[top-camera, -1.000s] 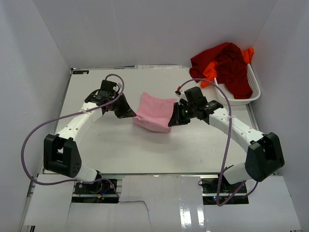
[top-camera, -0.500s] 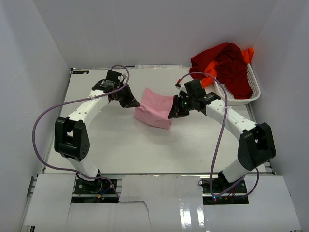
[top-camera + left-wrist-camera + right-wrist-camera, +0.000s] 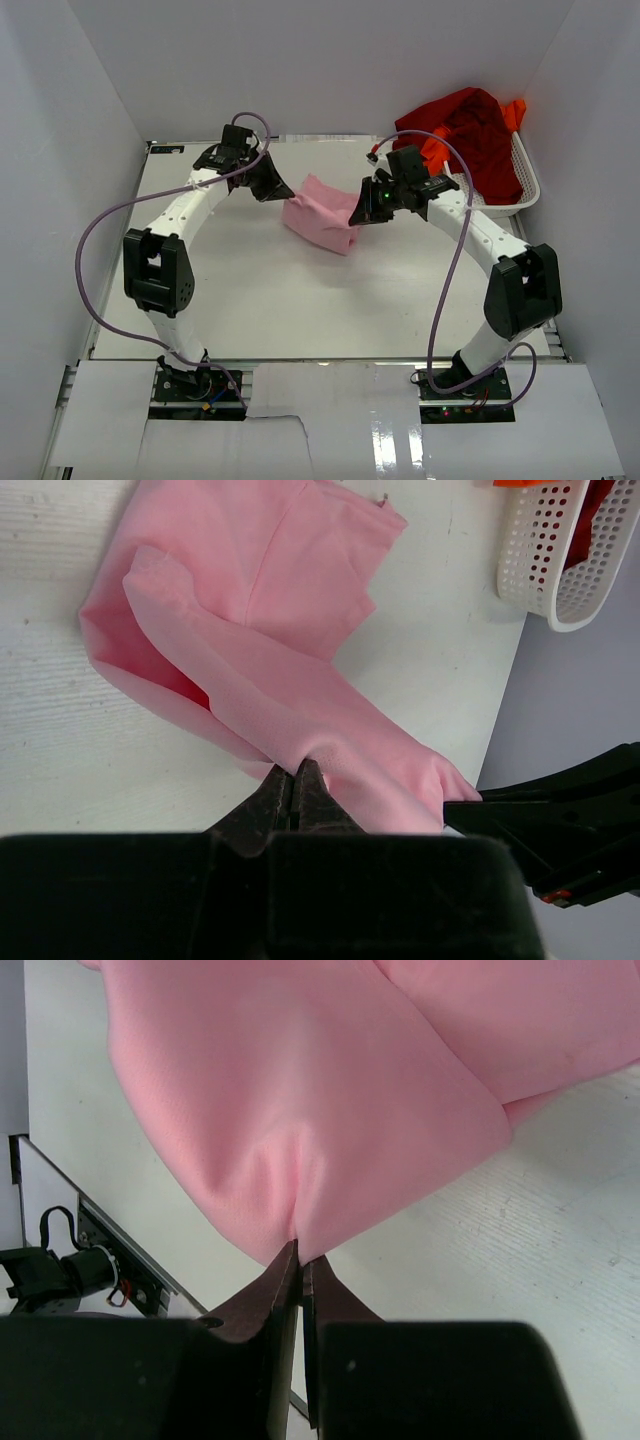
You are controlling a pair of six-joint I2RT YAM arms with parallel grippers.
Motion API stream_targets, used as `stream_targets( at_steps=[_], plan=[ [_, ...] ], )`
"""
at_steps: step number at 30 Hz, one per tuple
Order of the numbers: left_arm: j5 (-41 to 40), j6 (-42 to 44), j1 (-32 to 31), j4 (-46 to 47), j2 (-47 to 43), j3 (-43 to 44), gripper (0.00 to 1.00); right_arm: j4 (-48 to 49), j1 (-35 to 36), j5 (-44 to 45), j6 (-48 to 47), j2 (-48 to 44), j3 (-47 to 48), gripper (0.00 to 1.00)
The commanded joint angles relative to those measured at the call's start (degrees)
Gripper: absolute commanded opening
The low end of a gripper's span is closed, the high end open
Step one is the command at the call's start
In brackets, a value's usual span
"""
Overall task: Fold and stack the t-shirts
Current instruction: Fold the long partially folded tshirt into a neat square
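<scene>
The light pink t-shirt (image 3: 322, 213) lies partly folded on the table's far middle, its near edge lifted between both grippers. My left gripper (image 3: 279, 192) is shut on its left corner; in the left wrist view the cloth (image 3: 270, 630) runs out from the gripper (image 3: 294, 772). My right gripper (image 3: 360, 214) is shut on its right corner; in the right wrist view the cloth (image 3: 300, 1090) bunches at the gripper (image 3: 299, 1252). The dark red t-shirt (image 3: 470, 130) and the bright orange t-shirt (image 3: 436, 150) are heaped in the basket.
The white mesh basket (image 3: 520, 190) stands at the far right of the table and also shows in the left wrist view (image 3: 545, 555). White walls close in the back and both sides.
Both grippers have carried the pink shirt's edge toward the far side of the table, and the arms have stretched out. The cloth now lies farther back and doubled over.
</scene>
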Motion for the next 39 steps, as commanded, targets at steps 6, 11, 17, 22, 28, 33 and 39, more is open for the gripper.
stream_targets(
  at_steps=[6,11,17,22,28,33,39],
  plan=[
    [2.51,0.90,0.37,0.45,6.72,10.56,0.00,-1.26,-2.37,-1.74,-1.81,3.34,5.80,0.08],
    [2.52,0.99,0.37,0.45,11.12,15.49,0.00,-1.08,-3.34,-1.74,-2.07,5.89,6.86,0.08],
    [3.57,0.90,0.37,0.62,16.14,21.47,0.00,-1.00,-4.84,-2.18,-2.33,8.52,9.41,0.08],
    [3.04,1.34,0.37,0.45,15.79,20.87,0.00,-1.08,-4.84,-3.67,-2.42,9.49,10.12,0.08],
    [1.20,2.05,0.46,1.23,9.12,10.25,0.00,-0.64,-4.23,-5.52,-2.07,8.01,6.00,0.08],
    [1.02,2.05,0.54,3.25,-0.02,-3.99,0.00,1.46,-0.89,-6.48,-0.76,4.93,0.19,0.08],
    [2.24,2.05,0.63,4.31,-10.55,-19.44,0.00,6.03,3.51,-7.19,3.20,-1.38,-12.18,0.08]
  ],
)
